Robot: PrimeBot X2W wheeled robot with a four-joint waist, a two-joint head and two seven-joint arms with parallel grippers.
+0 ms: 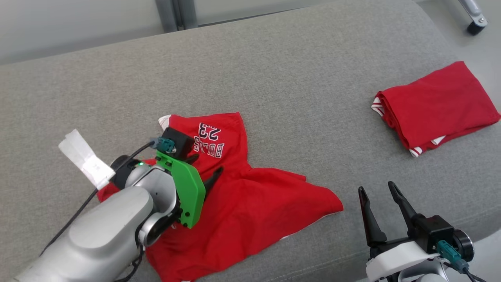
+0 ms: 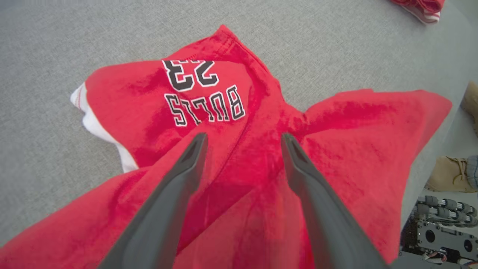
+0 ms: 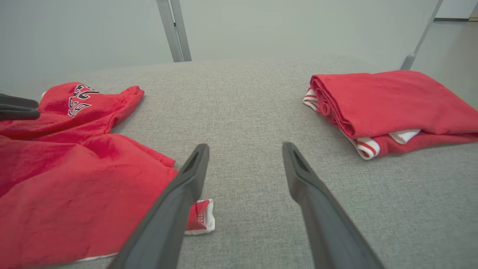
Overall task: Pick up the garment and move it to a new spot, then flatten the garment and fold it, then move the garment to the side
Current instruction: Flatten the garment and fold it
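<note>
Left gripper [image 2: 243, 137], spread wide and empty, is poised over the rumpled garment [image 2: 354, 142].

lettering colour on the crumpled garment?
Black with white outline on the red garment; lettering shows clearest in the left wrist view.

support: grey fabric cushion [image 1: 293, 98] | front edge, left of middle: crumpled red garment [image 1: 250, 203], printed BULLS 23, spread unevenly, its near side reaching the front edge | near right edge, well apart: folded red garment [image 1: 434, 105], white-and-red trim showing at its ends
</note>
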